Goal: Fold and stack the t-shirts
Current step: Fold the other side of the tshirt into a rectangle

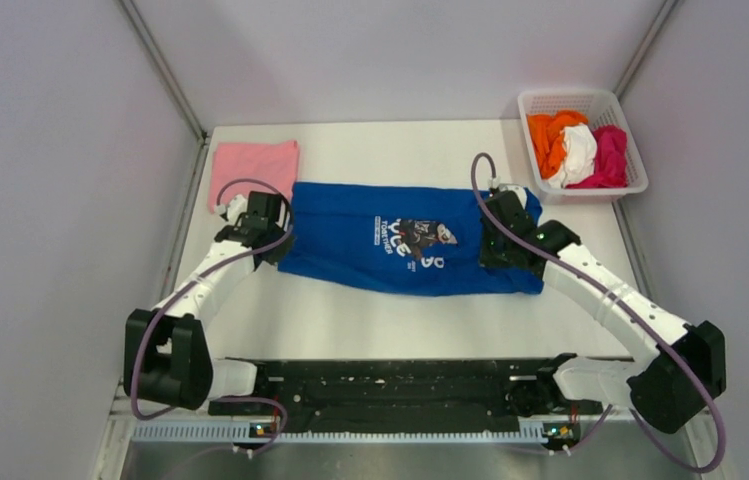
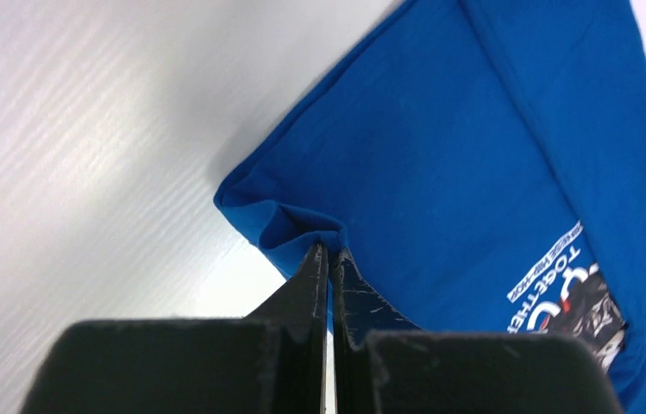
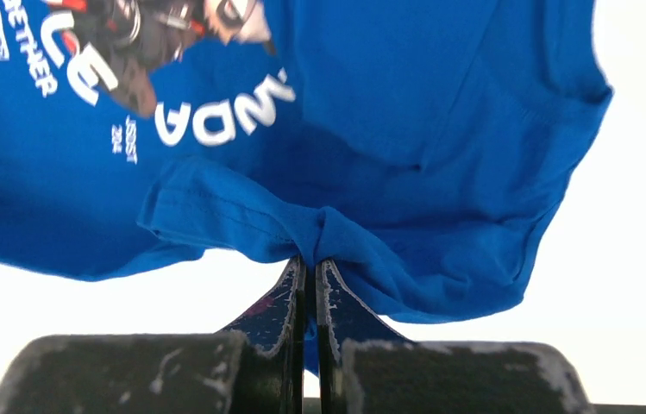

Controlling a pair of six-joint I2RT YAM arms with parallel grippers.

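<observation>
Blue t-shirt (image 1: 340, 230) on white table (image 1: 350, 320), grey walls (image 1: 50, 150).
Left gripper (image 2: 329, 250) and right gripper (image 3: 309, 260) pinch its edges; basket (image 1: 572, 95) at 1 o'clock.

The overhead camera sits high behind the robot and looks down and forward over the whole table (image 1: 350, 330). It is far enough back to take in the basket (image 1: 582, 145) at the far right corner. Each wrist camera rides just behind its own fingers and looks along them from very close. The one on the left gripper (image 2: 329, 252) faces a corner of the blue t-shirt (image 2: 474, 172), and the one on the right gripper (image 3: 309, 263) faces the opposite edge. All three views share the shirt's chest print (image 1: 420, 240).
</observation>
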